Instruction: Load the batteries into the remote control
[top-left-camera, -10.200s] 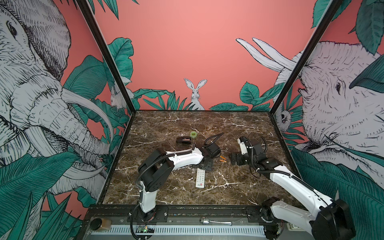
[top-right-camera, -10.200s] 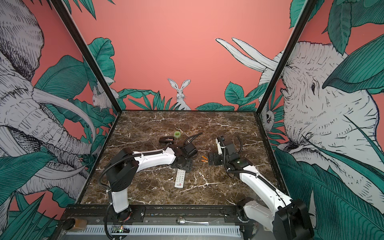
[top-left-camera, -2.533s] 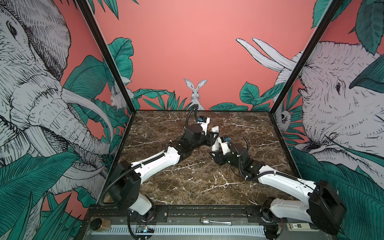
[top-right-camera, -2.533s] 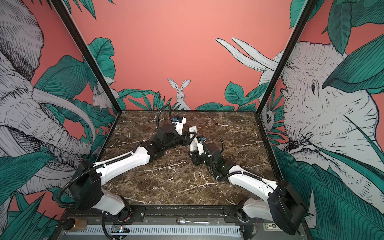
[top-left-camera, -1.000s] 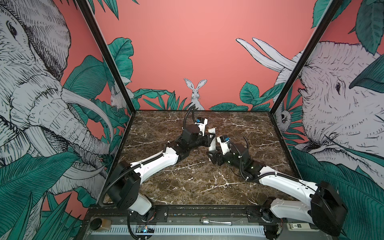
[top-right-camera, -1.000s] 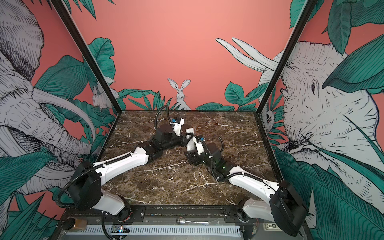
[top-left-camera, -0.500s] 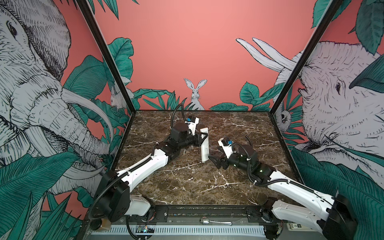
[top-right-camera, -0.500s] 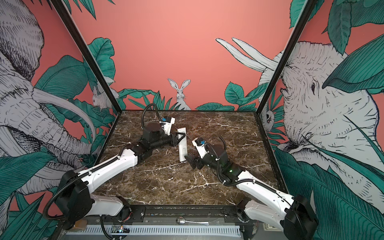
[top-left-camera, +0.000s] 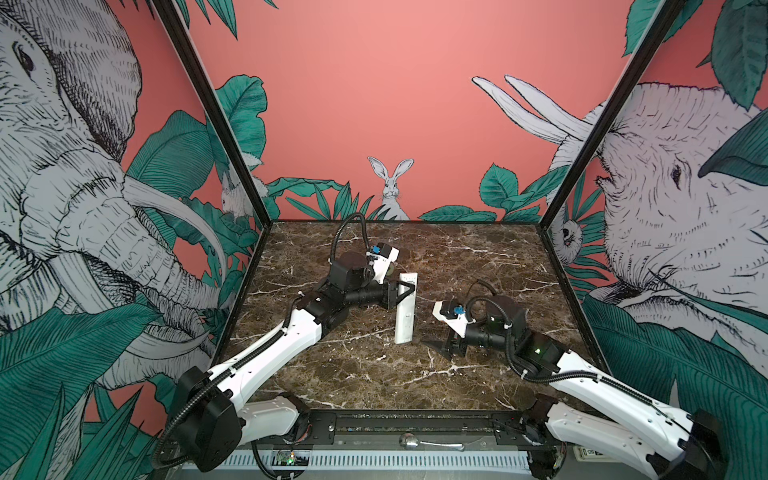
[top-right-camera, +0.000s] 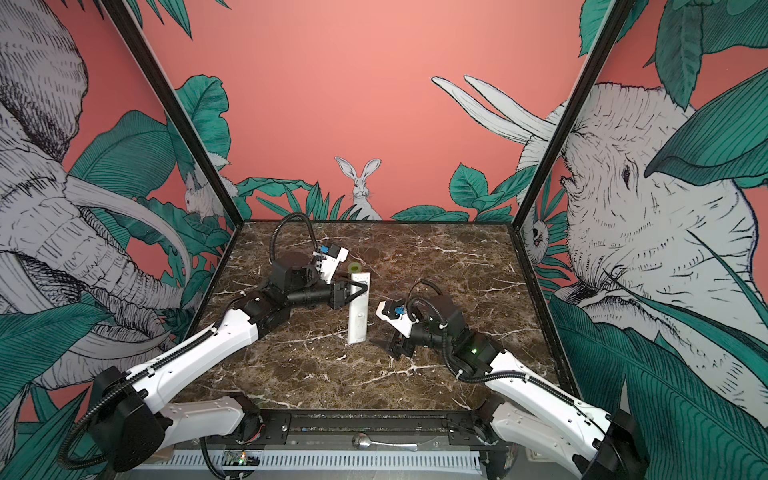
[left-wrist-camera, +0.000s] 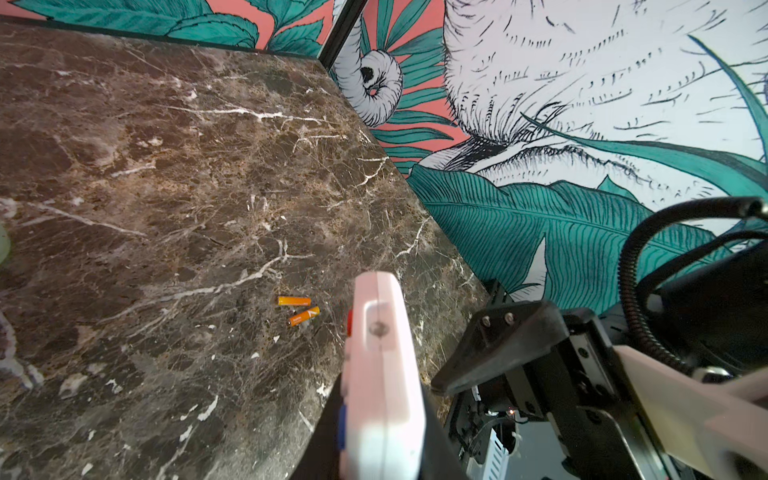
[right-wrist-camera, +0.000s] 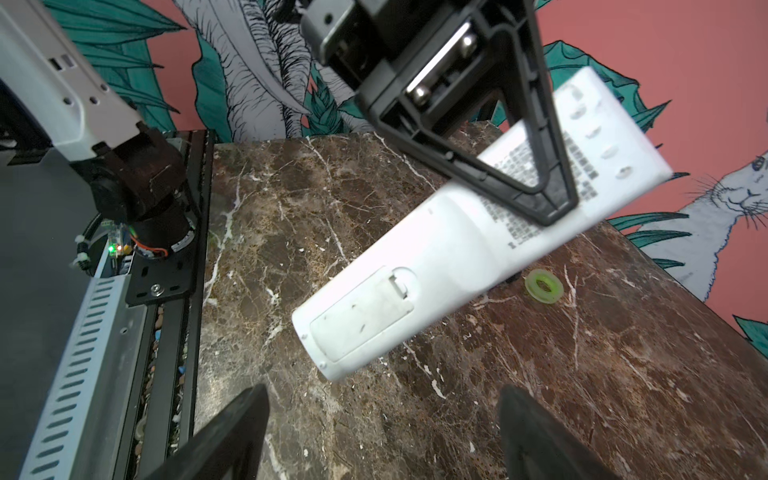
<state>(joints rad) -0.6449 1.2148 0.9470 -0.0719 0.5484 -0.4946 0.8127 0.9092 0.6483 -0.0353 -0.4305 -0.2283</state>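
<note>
My left gripper (top-left-camera: 409, 289) (top-right-camera: 361, 286) is shut on the remote control (top-left-camera: 404, 316) (top-right-camera: 357, 316), gripping the long white body near its far end and holding it off the table. The right wrist view shows the remote control's (right-wrist-camera: 436, 257) plain back with its battery cover (right-wrist-camera: 361, 316) shut. The remote control (left-wrist-camera: 382, 374) sits between the left gripper's (left-wrist-camera: 380, 419) dark fingers. The batteries (left-wrist-camera: 294, 301) (left-wrist-camera: 304, 316), both orange, lie side by side on the marble. My right gripper (top-left-camera: 440, 347) (top-right-camera: 388, 345) (right-wrist-camera: 382, 436) is open and empty, to the right of the remote's near end.
A small green tape roll (right-wrist-camera: 543, 286) (top-right-camera: 354, 266) lies on the marble behind the remote. The table's black front rail (top-left-camera: 415, 417) runs between the two arm bases. Walls close in the left, right and back sides.
A second ago both grippers met at the remote. The right gripper has let go, opened wider and drawn back right; the left arm has carried the remote leftward.
</note>
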